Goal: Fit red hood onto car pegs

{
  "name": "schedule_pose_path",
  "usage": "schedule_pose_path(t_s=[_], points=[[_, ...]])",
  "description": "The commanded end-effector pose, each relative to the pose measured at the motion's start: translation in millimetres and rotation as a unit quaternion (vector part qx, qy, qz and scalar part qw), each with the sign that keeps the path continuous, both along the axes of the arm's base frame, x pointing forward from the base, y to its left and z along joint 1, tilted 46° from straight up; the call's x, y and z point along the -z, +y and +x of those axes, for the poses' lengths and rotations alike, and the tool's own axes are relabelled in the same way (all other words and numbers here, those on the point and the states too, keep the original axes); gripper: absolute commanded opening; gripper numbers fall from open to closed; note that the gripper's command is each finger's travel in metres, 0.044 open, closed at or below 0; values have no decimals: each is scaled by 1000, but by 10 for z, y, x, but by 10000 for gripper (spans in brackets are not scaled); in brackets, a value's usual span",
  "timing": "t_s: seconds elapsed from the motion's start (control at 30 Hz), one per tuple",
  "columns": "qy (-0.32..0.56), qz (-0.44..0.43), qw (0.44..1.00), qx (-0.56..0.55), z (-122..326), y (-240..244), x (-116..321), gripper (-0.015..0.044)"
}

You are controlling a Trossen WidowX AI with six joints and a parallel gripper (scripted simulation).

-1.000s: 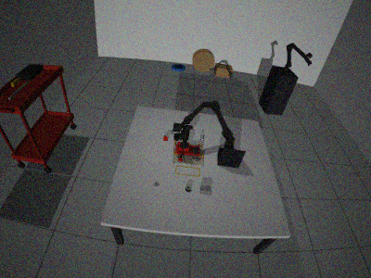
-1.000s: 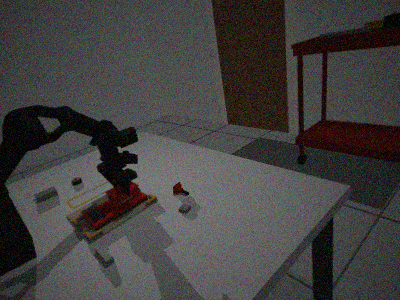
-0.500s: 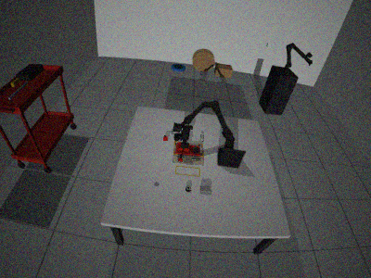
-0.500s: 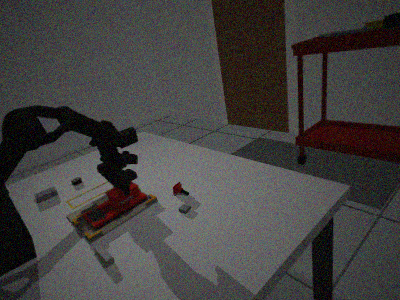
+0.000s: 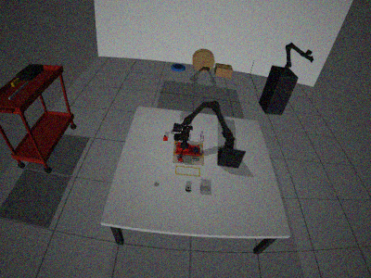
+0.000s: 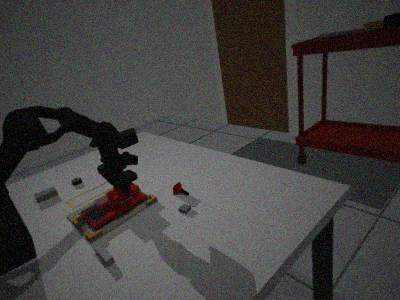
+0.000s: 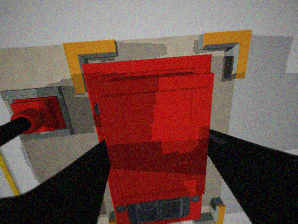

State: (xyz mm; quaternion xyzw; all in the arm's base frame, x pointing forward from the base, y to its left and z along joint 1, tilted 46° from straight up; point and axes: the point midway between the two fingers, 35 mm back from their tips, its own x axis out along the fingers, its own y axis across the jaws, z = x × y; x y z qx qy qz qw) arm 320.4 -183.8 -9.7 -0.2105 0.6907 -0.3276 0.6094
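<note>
The black parallel-jaw gripper clamps the red, flat-roofed hood shell, one finger along each long side, over the tan jig with yellow corner brackets. Beyond the fingertips, two brackets flank the hood's end, apart from the jaws. A small red wedge-like piece lies near them, outside the jig; the edges of the white table stand well apart from the jaws. Whether the pegs are seated cannot be told.
</note>
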Motion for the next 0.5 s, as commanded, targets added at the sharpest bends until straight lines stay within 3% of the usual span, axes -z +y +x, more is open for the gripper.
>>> schedule_pose_path(t_s=[0.0,0.47], points=[[3,-2,1000,-1,-14,-22,18,0],[2,-1,1000,-1,-2,12,-14,0]])
